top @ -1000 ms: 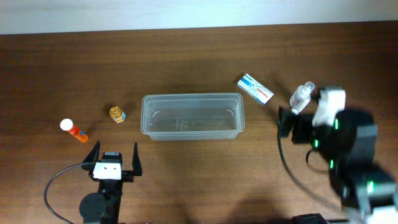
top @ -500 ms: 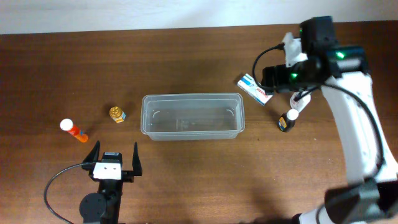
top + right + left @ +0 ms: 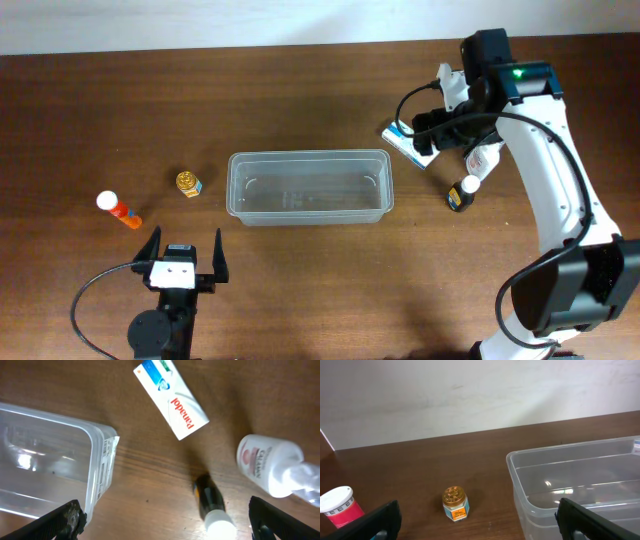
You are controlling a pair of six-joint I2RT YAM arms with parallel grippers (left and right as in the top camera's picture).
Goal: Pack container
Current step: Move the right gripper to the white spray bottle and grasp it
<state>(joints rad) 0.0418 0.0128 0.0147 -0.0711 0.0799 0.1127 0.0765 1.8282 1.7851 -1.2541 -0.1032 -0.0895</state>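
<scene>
Beside the container, centre the wide-open right pincer over the box, spanning its narrow width, before lowering.

Overhead straight down, left wrist low, level, right wrist downward, container shared
</scene>
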